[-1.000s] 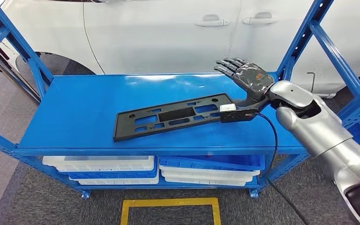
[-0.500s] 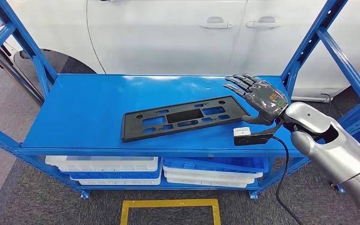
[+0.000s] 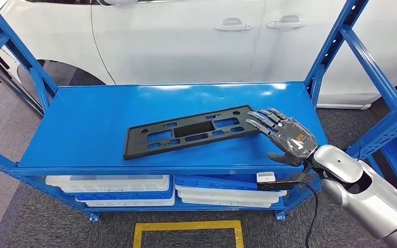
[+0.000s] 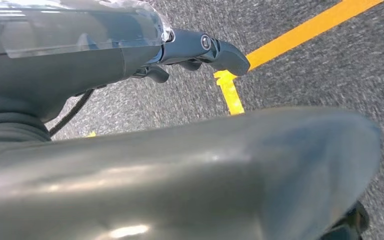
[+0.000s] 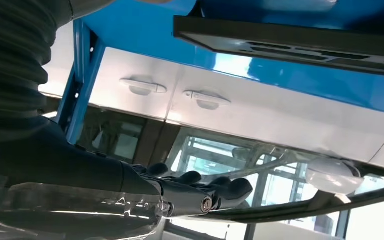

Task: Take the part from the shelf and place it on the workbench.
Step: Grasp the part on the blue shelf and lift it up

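The part [image 3: 186,132] is a long flat black frame with cut-outs, lying slantwise in the middle of the blue shelf [image 3: 93,119]. My right hand [image 3: 285,137] hovers at the shelf's front right with fingers stretched out flat. Its fingertips [image 3: 254,122] reach the part's right end, and I cannot tell whether they touch it. It holds nothing. In the right wrist view the part [image 5: 290,42] lies beyond the dark fingers [image 5: 205,192]. My left hand [image 4: 200,47] hangs over the grey floor, fingers extended, holding nothing.
A white car [image 3: 186,36] stands close behind the shelf. Blue uprights [image 3: 336,41] and diagonal braces flank both ends. White and blue trays [image 3: 134,186] fill the level below. A yellow floor marking [image 3: 186,225] lies in front. A black cable [image 3: 312,212] hangs from my right wrist.
My right hand has come from the shelf's back right corner down toward the front edge, and its fingertips now reach the part's right end. The part has not moved; the view shifted slightly.
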Available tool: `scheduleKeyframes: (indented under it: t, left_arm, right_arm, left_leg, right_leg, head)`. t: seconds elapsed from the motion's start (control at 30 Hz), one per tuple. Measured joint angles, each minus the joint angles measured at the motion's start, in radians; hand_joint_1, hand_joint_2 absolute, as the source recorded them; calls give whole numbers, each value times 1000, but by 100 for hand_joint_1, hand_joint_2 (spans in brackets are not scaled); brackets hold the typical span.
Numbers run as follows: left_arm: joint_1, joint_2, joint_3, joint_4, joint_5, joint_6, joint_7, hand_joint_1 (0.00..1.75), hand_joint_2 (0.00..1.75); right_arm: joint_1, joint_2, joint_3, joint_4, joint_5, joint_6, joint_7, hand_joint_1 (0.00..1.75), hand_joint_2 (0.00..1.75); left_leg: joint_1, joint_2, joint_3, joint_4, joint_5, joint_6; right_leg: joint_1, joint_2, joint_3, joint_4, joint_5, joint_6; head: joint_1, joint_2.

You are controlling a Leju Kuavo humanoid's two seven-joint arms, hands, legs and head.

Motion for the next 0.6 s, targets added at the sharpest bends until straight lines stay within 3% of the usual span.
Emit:
scheduleKeyframes:
  t: [0.07,0.1,0.13,0.17,0.27,0.33,0.43,0.5,0.57,0.6]
  left_arm:
    - [-1,0,0,0,0,0,0,0,0]
    - [-1,0,0,0,-1,0,0,0,0]
    - [-1,-1,0,0,-1,0,0,0,0]
    - [-2,-1,0,0,-1,0,0,0,0]
    - [-8,0,0,0,-1,0,0,0,0]
    - [-10,-1,-1,0,-1,0,0,0,0]
    - [-9,-2,-1,0,-1,0,-1,0,0]
    - [-9,-3,-1,0,-1,0,-2,0,0]
    - [-8,-3,-1,0,-1,-1,-4,0,0]
    - [-7,-4,-1,0,-1,-1,-4,0,0]
  right_arm:
    - [10,13,-1,3,25,-5,-5,0,175]
    - [14,24,-1,8,37,-6,-9,0,175]
    - [17,38,-1,16,48,-7,-15,0,175]
    - [18,53,-1,25,57,-8,-20,0,175]
    - [9,98,-1,63,70,-9,-31,0,175]
    - [1,130,0,97,72,-8,-37,0,175]
    - [-9,168,2,142,73,-7,-47,0,175]
    - [-19,189,6,176,73,-8,-50,0,175]
    - [-19,209,12,209,74,-13,-51,0,175]
    - [-16,218,16,223,75,-17,-50,0,175]
  left_leg:
    - [1,1,-64,137,-62,-5]
    - [1,1,-88,186,-75,-5]
    - [1,1,-95,197,-67,-3]
    - [0,1,-81,165,-40,1]
    - [-8,2,13,-38,52,22]
    - [-14,3,37,-96,64,30]
    - [-9,3,42,-113,77,41]
    - [-3,3,48,-127,87,48]
    - [-4,3,47,-128,88,50]
    - [-4,3,47,-127,88,50]
  right_leg:
    - [2,-1,-1,0,-1,-4]
    - [4,-1,-1,1,-1,-5]
    - [6,0,0,1,-1,-6]
    - [8,1,1,1,-1,-6]
    - [15,1,4,2,-1,-4]
    - [15,1,1,1,0,3]
    - [14,0,-1,4,-4,20]
    - [13,0,-29,67,-46,27]
    - [9,0,-90,199,-108,33]
    - [7,0,-115,253,-126,36]
  head:
    - [0,0]
    - [0,0]
    - [0,0]
    - [0,0]
    - [0,0]
    - [0,0]
    - [0,0]
    - [0,0]
    - [0,0]
    - [0,0]
